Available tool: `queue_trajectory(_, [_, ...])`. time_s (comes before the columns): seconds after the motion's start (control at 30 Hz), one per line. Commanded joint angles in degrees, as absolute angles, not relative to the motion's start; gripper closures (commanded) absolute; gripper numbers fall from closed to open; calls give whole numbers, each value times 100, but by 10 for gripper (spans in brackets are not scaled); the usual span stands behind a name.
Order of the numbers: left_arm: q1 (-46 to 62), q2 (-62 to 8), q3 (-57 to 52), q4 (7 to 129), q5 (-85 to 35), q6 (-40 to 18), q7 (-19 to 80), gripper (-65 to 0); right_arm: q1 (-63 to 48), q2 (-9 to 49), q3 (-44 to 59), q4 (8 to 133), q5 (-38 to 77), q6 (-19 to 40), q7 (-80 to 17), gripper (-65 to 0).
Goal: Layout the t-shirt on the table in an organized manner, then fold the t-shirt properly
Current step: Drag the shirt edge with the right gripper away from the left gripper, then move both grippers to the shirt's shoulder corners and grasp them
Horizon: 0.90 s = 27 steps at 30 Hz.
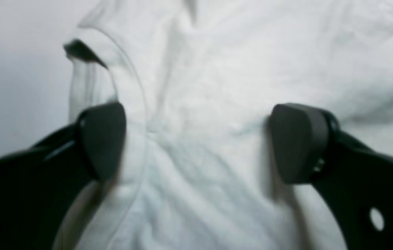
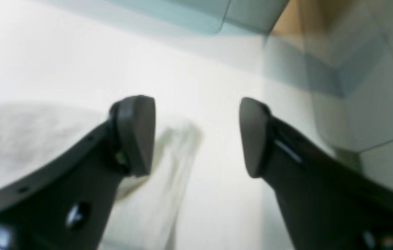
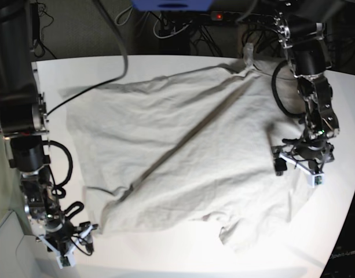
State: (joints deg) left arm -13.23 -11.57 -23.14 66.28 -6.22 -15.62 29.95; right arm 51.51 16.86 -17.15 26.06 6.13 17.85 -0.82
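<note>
Surface [image 3: 183, 255] first: big white top, w/ the t-shirt [image 3: 183, 145] spread across most of it, roughly flat but skewed, a long diagonal crease running through the middle. So I'd say layout is still under way, no fold made yet. Hem or sleeve edges near the front look bunched, prob needs more smoothing.

Left gripper [image 3: 297, 160] sits low over the shirt's edge on the base view's right, jaws wide apart, nothing between them; the wrist view shows its pads [image 1: 102, 139] straddling cloth near a seam, likely lining up a pinch. Can't tell if they touch the fabric.

Right gripper [image 3: 79, 237] is at the near corner by the shirt's other edge, jaws apart, empty, cloth lying just beside one pad [image 2: 137, 135].

Wrist views are blurry; right one shows mostly bare surface. Arm bases cut off.
</note>
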Motion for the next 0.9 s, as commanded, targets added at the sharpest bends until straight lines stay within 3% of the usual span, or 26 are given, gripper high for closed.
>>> queue_trajectory(0.0, [-1420, -1235, -2325, 6897, -655, -1516, 2862, -650, 5358, 1824, -1666, 2826, 655, 1807, 101, -388])
queue_trajectory(0.1, [-1235, -1226, -2325, 7354, -664, -1516, 2862, -650, 5007, 1965, -1657, 3363, 681, 1798, 13, -380])
queue_trajectory(0.23, [-892, -1226, -2325, 7908, -664, -1516, 2958, -650, 4224, 2079, -1393, 4620, 681, 1798, -884, -383])
queue_trajectory(0.47, [-110, -1226, -2325, 8857, -725, -1578, 3952, -650, 2589, 1710, -295, 7064, 655, 1798, -2079, -383])
queue_trajectory(0.87, [725, -1270, -3389, 9604, -2519, -1578, 5622, -650, 418, 1446, 189, 9481, 681, 1798, -2730, -383])
